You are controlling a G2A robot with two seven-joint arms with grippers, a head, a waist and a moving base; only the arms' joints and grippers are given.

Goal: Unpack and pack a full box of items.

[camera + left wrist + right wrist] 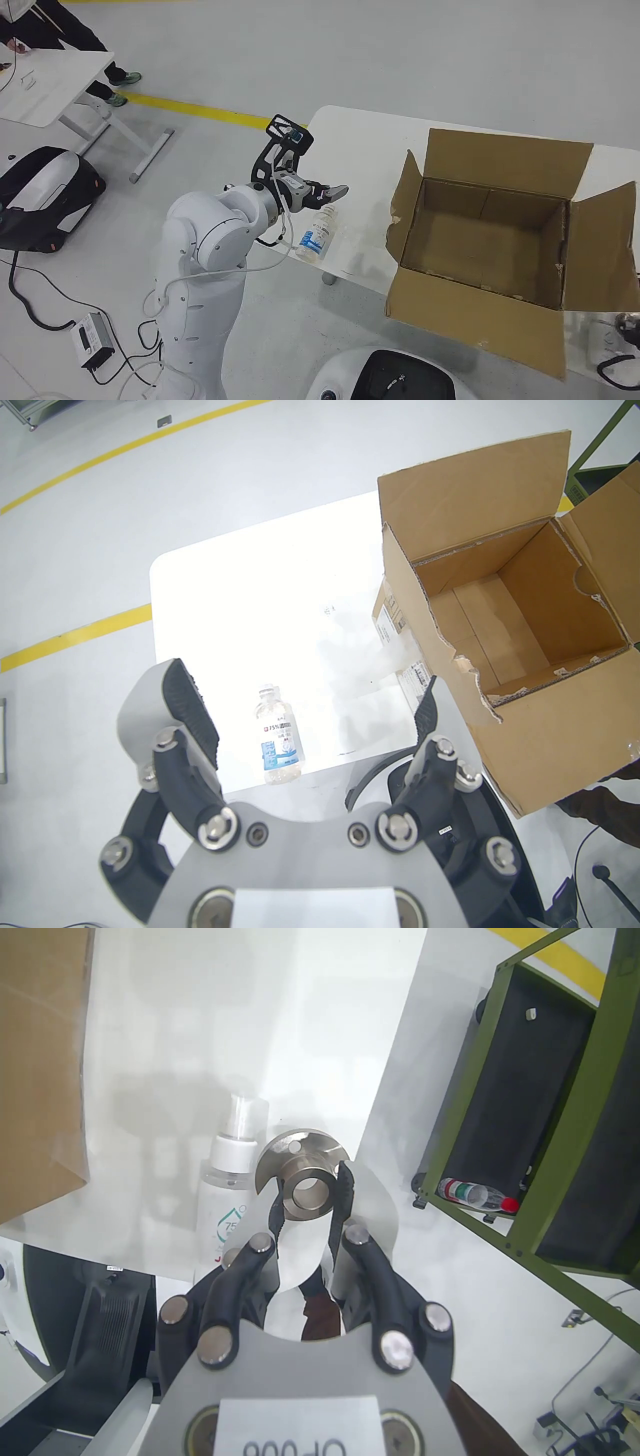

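L gripper (pixel 305 680): wide open, nothing betw. the pads (pixel 192 710). Hangs over the table's corner nearest the robot. In wrist view the clear bottle (pixel 280 740) sits below, betw. the two fingers, untouched. From the top cam, just above and beside it.

Bottle: lying on the white table (pixel 240 590), cap pointing away from the near edge, blue-and-white label. Right at the table edge, well apart from the box.

Box (pixel 540 750): brown cardboard, open, flaps standing up and outward, rim torn in places. Takes up the table's other end. Bare bottom flaps visible inside, white stickers on the outer wall facing the bottle.

R gripper (pixel 309 1200): closed onto a metal flange (pixel 300 1143), one pad on each side of the hub, disc end pointing away from the wrist. Can't tell if the part rests on the table or is lifted off.

Spray bottle (pixel 227 1178): white w/ clear cap, just beside the flange, near the table edge. Cardboard wall of the box close by on the far side of it.

Past the table edge: green rack (pixel 462 1078) on the floor, w/ a red-cap bottle (pixel 475 1195) lying on its lower shelf.
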